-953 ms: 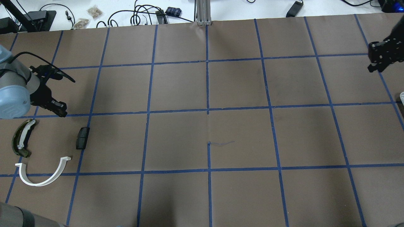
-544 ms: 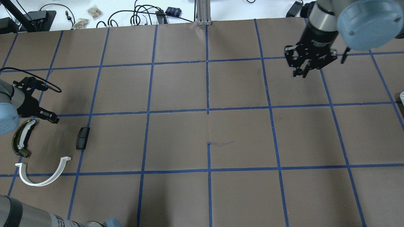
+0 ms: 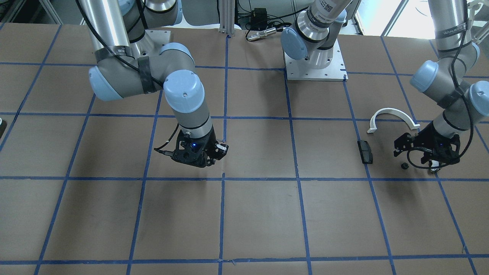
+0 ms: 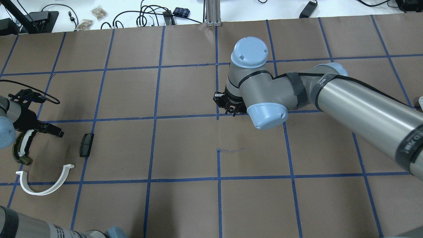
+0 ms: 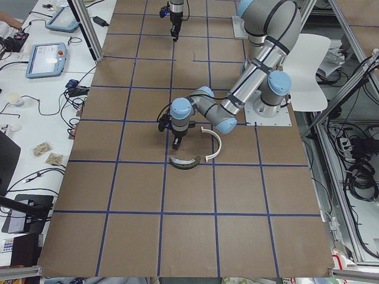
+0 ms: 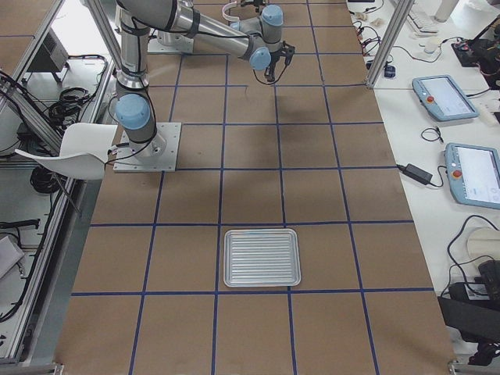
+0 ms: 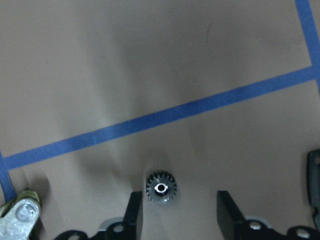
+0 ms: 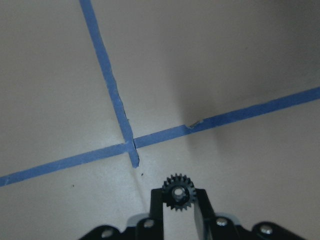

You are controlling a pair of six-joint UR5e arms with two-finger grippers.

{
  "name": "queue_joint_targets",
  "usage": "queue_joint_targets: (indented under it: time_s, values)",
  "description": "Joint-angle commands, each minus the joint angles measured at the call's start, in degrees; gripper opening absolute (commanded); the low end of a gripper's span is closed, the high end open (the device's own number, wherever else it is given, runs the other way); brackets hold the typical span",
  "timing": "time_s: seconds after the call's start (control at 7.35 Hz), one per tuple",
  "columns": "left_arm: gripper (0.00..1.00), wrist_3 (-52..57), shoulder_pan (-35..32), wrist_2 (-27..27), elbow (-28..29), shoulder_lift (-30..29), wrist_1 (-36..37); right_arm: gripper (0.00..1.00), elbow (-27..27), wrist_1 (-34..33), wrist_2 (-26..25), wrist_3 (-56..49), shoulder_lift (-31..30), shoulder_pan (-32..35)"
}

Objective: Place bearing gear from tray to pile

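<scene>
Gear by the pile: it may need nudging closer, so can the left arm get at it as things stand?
Probably yes. The left gripper hangs open right over the gear, which lies flat on bare table below its spread jaws, with nothing between.

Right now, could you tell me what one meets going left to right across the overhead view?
Olive curved piece, left gripper, black block, right gripper; the white half-ring overlaps, so omitted.
</scene>
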Motion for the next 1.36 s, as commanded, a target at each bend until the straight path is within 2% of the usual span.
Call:
queue_joint_targets:
  time_s: [0.0,0.14,0.27,0.41,0.54,0.82,0.95,1.09,1.22]
  values:
    - [1.00,-0.57,-2.66,-0.16,4.36,1.74,-6.43,0.28,0.65,-1.45,0.36,0.62,2.67,1.11]
    - [1.00,-3.79,-5.02,-0.33,8.48,2.09,-14.23,0.56,0.13,-1.45,0.27,0.62,2.68,1.03]
    - [1.00,-5.21,-8.87,-0.25,12.61,2.18,-18.40,0.99,-0.66,-1.54,0.36,-0.07,2.42,0.85]
    - [1.00,-7.49,-12.13,-0.85,14.05,1.49,-19.31,1.00,-2.93,-0.41,-0.16,-1.30,2.15,-0.11]
    - [1.00,-10.47,-14.25,-2.86,14.85,1.13,-19.41,1.00,-6.86,3.78,-0.60,-2.62,2.06,-0.90]
    - [1.00,-17.76,-22.75,-2.44,15.29,2.80,-19.67,1.00,-21.24,21.31,-0.08,-5.95,-0.04,-5.45]
    - [1.00,-28.33,-27.67,-2.79,15.12,2.02,-19.76,1.00,-28.45,30.36,0.01,-6.40,0.39,-8.09]
    - [1.00,-43.92,-34.59,-3.14,15.12,1.40,-19.24,1.00,-33.22,34.63,-1.12,-10.67,0.22,-9.51]
    - [1.00,-54.69,-41.89,-3.23,15.29,1.04,-18.36,1.00,-35.36,36.50,-4.70,-16.54,-1.18,-10.83]
